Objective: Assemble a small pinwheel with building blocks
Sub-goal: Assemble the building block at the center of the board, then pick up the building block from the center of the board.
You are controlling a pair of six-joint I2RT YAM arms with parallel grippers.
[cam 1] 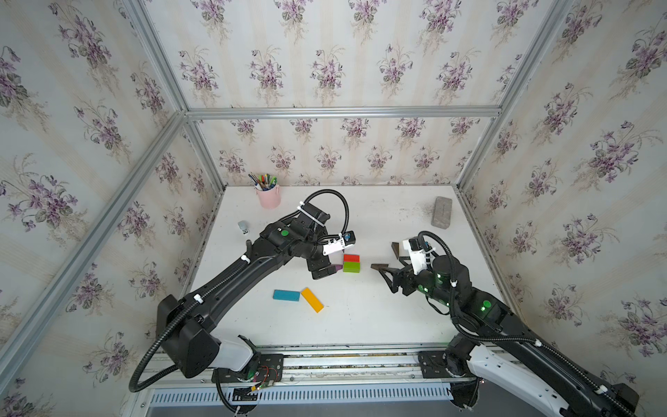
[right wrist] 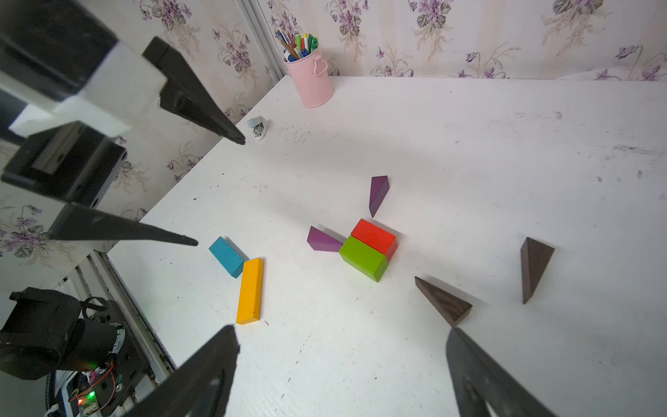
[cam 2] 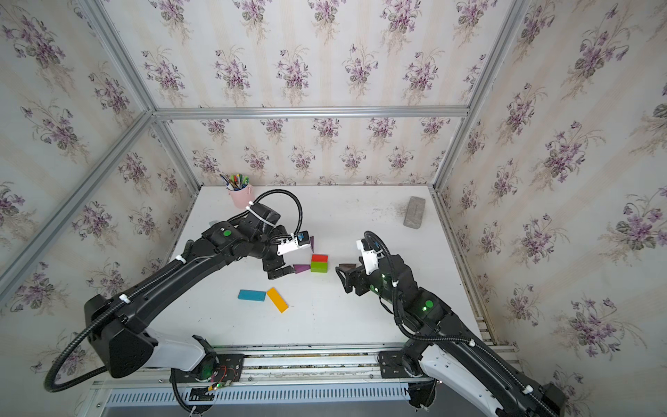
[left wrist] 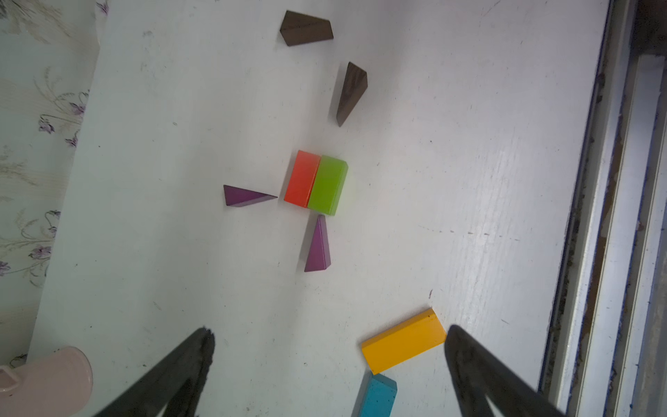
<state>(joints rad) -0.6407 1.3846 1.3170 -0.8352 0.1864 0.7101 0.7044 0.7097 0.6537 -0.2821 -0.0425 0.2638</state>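
The wrist views show every block; in both top views the left arm covers part of the set. From the left wrist, a glossy red rectangular block [left wrist: 302, 178] and a lime-green rectangular block [left wrist: 327, 186] lie flat, long sides touching, on the scuffed white tabletop [left wrist: 469, 180]. A matte purple triangular wedge [left wrist: 317, 247] points its tip at the green end of this pair, too close to tell whether it touches. A second purple wedge [left wrist: 245, 196] aims at the red side across a narrow gap. In a top view the first shows only as a sliver [cam 1: 338, 268] beside the arm.

A dark brown wood-grained wedge [left wrist: 350, 92] and a second brown wedge [left wrist: 306, 29] lie on the opposite side of the pair, apart from it and from each other. A yellow bar [left wrist: 403, 340] and a teal-blue bar [left wrist: 377, 395] lie near the pair, toward the robot's base, meeting at a corner.

The left gripper [left wrist: 329, 331] is spread wide with nothing between its black tapered fingers. In both top views it hangs just beside the purple wedge at the green end. The right gripper [right wrist: 341, 331] also gapes empty on the brown-wedge side of the pair, the nearer brown wedge just beyond one fingertip [right wrist: 463, 357].
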